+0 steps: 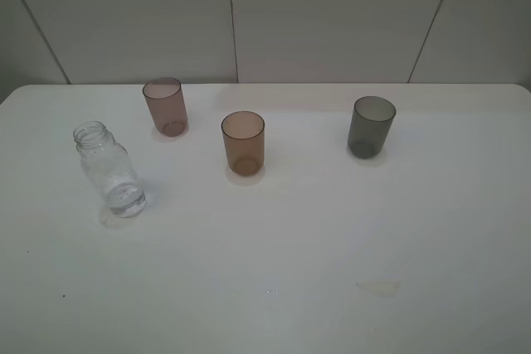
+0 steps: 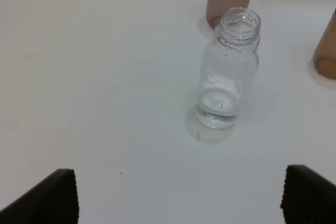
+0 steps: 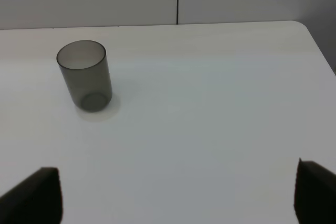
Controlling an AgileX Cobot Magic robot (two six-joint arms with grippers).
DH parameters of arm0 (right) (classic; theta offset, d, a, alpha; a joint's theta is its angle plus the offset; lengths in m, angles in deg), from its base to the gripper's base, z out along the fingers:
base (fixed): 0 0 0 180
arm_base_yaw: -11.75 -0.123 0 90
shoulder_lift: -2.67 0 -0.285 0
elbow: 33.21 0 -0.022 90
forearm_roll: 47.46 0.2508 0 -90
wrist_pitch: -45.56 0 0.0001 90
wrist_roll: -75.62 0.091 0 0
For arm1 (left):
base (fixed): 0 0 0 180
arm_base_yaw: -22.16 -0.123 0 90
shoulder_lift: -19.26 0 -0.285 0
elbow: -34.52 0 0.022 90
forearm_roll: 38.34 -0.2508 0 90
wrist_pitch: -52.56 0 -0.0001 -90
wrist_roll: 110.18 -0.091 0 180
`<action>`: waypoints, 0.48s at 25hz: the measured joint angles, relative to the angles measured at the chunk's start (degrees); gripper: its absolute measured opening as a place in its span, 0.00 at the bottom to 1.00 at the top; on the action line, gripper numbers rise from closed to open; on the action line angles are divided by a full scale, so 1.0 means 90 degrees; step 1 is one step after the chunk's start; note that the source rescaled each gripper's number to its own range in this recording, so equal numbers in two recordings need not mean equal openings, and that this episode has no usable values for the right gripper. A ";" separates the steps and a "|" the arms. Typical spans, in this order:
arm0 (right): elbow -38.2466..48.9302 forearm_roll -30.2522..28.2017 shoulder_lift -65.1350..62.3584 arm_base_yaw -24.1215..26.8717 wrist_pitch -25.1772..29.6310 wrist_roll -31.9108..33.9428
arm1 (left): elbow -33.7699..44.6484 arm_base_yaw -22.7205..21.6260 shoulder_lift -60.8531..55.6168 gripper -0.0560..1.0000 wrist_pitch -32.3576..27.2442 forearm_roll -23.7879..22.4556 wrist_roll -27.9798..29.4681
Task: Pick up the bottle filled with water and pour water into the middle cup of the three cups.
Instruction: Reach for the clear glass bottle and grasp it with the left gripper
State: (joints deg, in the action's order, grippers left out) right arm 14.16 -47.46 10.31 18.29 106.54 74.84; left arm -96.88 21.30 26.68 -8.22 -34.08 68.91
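Upright on the bench (image 1: 299, 238), the bottle (image 2: 227, 80) stands ahead of the left pincer (image 2: 178, 196), the nearer one, its jaws wide apart and empty.

The bottle (image 1: 110, 170) is standing upright on the desk (image 1: 332, 238). It is clear, colourless and uncapped, with a wide threaded neck, and a shallow layer of water is lying at its base. The amber cup (image 1: 243, 143) is sitting in the middle of a loose row, translucent, straight-sided and looking empty. Taken from it in the high view, the pink cup (image 1: 165, 106) is standing at ten o'clock, the grey cup (image 1: 371, 126) at three o'clock, and the bottle at roughly nine o'clock. All three are standing mouth up, well apart from one another and from the bottle. The pink cup is sitting nearest the bottle, at its one o'clock.
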 joint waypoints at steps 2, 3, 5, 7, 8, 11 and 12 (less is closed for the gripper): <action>0.0000 0.0000 0.0000 0.0000 0.0000 0.0000 | 0.0000 0.0000 0.0000 0.98 0.0000 0.0000 0.0000; 0.0000 0.0000 0.0000 0.0000 0.0000 0.0000 | 0.0000 0.0000 0.0000 0.98 0.0000 0.0000 0.0000; 0.0000 0.0000 0.0000 0.0000 0.0000 0.0000 | 0.0000 0.0000 0.0000 0.98 0.0000 0.0000 0.0000; 0.0000 0.0000 0.0000 0.0000 0.0000 0.0000 | 0.0000 0.0000 0.0000 0.98 0.0000 0.0000 0.0000; 0.0000 0.0000 0.0000 0.0000 0.0000 0.0000 | 0.0000 0.0000 0.0000 0.98 0.0000 0.0000 0.0000; 0.0000 0.0000 0.0000 0.0000 0.0000 0.0000 | 0.0000 0.0000 0.0000 0.98 0.0000 0.0000 0.0000; 0.0000 0.0000 0.0000 0.0000 0.0000 0.0000 | 0.0000 0.0000 0.0000 0.98 0.0000 0.0000 0.0000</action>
State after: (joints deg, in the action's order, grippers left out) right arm 14.16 -47.46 10.31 18.29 106.54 74.84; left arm -96.88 21.30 26.68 -8.22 -34.08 68.91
